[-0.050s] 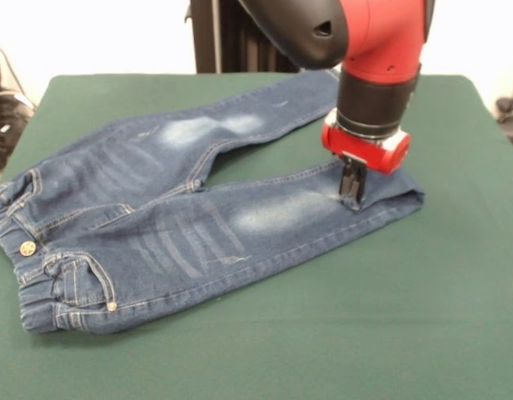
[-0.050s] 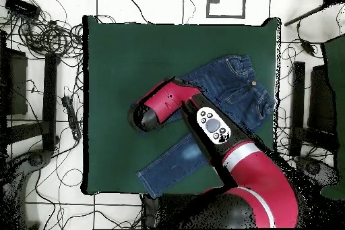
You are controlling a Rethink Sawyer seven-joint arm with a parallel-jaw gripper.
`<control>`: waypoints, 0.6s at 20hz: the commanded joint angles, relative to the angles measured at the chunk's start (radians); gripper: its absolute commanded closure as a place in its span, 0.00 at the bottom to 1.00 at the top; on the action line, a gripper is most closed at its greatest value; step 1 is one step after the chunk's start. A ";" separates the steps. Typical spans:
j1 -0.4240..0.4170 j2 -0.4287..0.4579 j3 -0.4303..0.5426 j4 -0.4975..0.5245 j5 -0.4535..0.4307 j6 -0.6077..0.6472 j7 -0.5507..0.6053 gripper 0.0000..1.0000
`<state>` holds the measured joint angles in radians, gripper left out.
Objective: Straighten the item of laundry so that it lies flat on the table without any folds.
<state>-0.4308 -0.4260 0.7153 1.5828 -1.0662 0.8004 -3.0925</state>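
Observation:
The item of laundry (image 1: 181,217), a small pair of dark blue jeans with faded patches, lies spread on the green table (image 1: 406,317). Its waistband is at the left edge and both legs run to the right. My gripper (image 1: 351,198) comes straight down onto the nearer leg close to its hem, with its fingers together and pinching the denim. The far leg's end passes behind the arm. From overhead the jeans (image 2: 236,92) sit right of the centre of the table (image 2: 135,52), one leg stretches toward the lower left, and the red wrist (image 2: 153,111) covers the gripper.
The jeans' waistband reaches the table's left edge in the front view. Broad green surface lies in front of and to the right of the jeans. Tangled cables (image 2: 47,32) and dark stands (image 2: 48,99) surround the table on the floor.

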 commanded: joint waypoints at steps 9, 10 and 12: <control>0.151 0.041 -0.010 0.081 -0.018 -0.064 0.414 1.00; 0.160 0.039 -0.011 0.083 -0.020 -0.065 0.421 1.00; 0.171 0.038 -0.015 0.082 -0.024 -0.069 0.426 1.00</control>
<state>-0.3418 -0.4311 0.7115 1.5840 -1.0752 0.8005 -3.0685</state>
